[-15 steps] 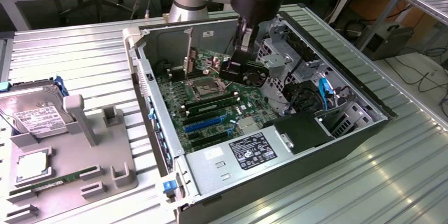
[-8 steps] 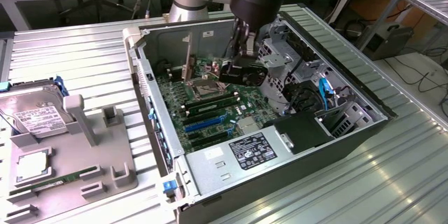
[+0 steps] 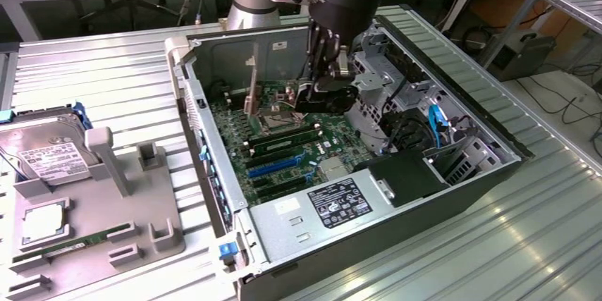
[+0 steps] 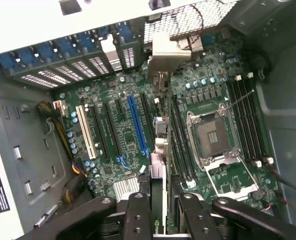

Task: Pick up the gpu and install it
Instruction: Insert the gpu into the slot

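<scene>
black gpu [image 4: 158,187] (edge-on) clamped in tool [image 4: 162,212] over motherboard [image 4: 108,132]

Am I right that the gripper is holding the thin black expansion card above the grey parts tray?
Not quite: the gripper holds the thin black expansion card above the green motherboard inside the open computer case, as the wrist view shows.
</scene>
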Tool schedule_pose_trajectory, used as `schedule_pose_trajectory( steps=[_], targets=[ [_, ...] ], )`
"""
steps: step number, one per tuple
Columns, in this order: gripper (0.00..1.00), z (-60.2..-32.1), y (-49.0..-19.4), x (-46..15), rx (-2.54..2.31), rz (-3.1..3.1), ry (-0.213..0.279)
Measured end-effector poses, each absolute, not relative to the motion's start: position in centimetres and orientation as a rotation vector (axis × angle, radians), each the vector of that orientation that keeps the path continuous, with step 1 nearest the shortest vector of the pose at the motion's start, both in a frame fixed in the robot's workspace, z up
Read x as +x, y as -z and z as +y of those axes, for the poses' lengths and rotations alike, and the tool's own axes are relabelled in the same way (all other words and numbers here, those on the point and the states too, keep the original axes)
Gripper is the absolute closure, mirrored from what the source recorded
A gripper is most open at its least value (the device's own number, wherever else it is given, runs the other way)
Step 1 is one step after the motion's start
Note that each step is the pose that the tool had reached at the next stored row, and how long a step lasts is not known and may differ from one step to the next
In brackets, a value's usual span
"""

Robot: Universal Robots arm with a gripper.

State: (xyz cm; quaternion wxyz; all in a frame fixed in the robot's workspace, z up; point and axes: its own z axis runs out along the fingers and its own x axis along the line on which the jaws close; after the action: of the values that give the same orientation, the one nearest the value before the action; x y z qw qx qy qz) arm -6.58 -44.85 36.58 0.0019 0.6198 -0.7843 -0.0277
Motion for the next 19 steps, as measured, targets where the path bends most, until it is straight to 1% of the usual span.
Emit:
schedule_pose_trajectory(
  steps=[10,19],
  targets=[
    [0.74,-44.9,-36.3,-6.6,2.213,-2.223,0.080],
    [0.74,-45.7,-35.6,-8.1,2.238,-2.224,0.052]
  ],
)
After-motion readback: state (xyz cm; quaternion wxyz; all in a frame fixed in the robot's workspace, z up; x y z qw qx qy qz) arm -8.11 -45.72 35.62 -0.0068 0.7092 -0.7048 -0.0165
